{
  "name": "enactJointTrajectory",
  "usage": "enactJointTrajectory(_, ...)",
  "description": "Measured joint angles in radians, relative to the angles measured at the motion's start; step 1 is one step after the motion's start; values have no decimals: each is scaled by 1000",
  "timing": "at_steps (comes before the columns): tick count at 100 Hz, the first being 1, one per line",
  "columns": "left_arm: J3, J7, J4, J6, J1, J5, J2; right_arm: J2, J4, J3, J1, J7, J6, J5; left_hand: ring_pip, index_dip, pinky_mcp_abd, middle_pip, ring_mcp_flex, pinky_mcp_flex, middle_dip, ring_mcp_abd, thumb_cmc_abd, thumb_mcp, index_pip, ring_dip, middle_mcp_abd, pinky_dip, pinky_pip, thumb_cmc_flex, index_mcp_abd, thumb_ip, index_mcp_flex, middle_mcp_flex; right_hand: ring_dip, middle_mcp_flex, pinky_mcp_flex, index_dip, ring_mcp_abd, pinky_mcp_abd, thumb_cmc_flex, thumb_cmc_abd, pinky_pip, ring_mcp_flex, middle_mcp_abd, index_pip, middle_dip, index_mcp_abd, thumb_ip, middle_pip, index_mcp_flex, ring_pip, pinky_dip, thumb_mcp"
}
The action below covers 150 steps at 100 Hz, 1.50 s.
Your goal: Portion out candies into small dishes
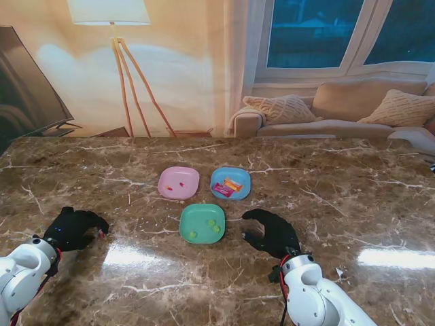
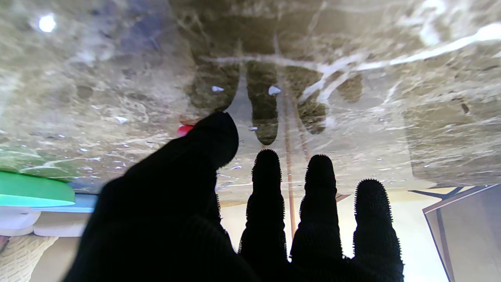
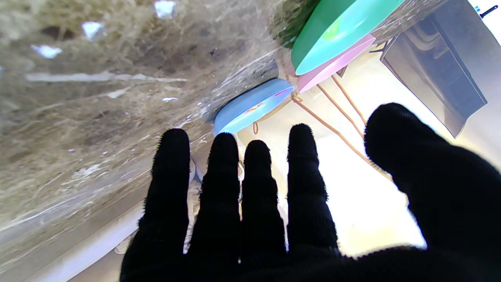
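Note:
Three small dishes sit mid-table: a pink dish [image 1: 179, 182], a blue dish [image 1: 230, 183] and, nearer to me, a green dish [image 1: 202, 223]. The pink one holds a few tiny candies, the blue one wrapped orange and purple candies [image 1: 229, 187], the green one green candies [image 1: 212, 223]. My left hand [image 1: 75, 227] rests low over the table far left of the dishes, its fingers [image 2: 266, 184] extended. A red candy [image 2: 184, 130] lies on the marble, partly hidden behind the thumb tip. My right hand [image 1: 272, 231] hovers just right of the green dish, fingers [image 3: 223, 168] spread and holding nothing.
The brown marble table [image 1: 340, 176] stretches wide to the right and behind the dishes. Beyond its far edge stand a floor lamp [image 1: 126, 61], a sofa with cushions [image 1: 340, 112] and a dark screen [image 1: 27, 88] at the left.

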Motion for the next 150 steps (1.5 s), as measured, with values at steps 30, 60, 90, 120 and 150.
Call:
enactJointTrajectory(30,44,28,33,30,-38,-15,0,1,-4,-1,-1,4,3,-2,0,53,0,6,0,0,0,0,18,-49,108,0,0,0,0,2,-8,-1,55,1,0,0,0,0,0,0,0,0,0,0,0,0,0,0,0,0,0,0,0,0)
enactJointTrajectory(60,63,38,63,42,-65,-27,1,2,-5,-1,-1,10,2,-2,6,54,0,13,1,0,0,0,61,-120,153,0,0,0,0,1,-43,-30,81,1,0,0,0,0,0,0,0,0,0,0,0,0,0,0,0,0,0,0,0,0)
enactJointTrajectory(90,68,60,85,37,-74,-42,3,3,-6,-4,-1,13,6,-2,6,52,0,25,1,0,0,0,71,-150,148,0,0,0,0,0,-44,-61,105,3,0,0,0,0,0,0,0,0,0,0,0,0,0,0,0,0,0,0,0,0)
enactJointTrajectory(120,76,92,103,28,-76,-59,6,3,-7,-7,1,17,10,-2,20,41,0,42,28,2,10,0,71,-150,152,0,0,0,3,0,-41,-65,122,54,1,0,1,0,0,0,0,0,0,0,0,0,0,0,0,0,0,1,0,0)
enactJointTrajectory(150,75,91,102,27,-74,-62,5,3,-6,-9,2,15,9,-2,20,2,0,42,41,2,12,0,71,-148,168,0,0,-2,4,0,-40,-49,125,65,2,0,3,0,0,0,0,0,0,0,0,0,0,0,0,0,0,10,0,0)
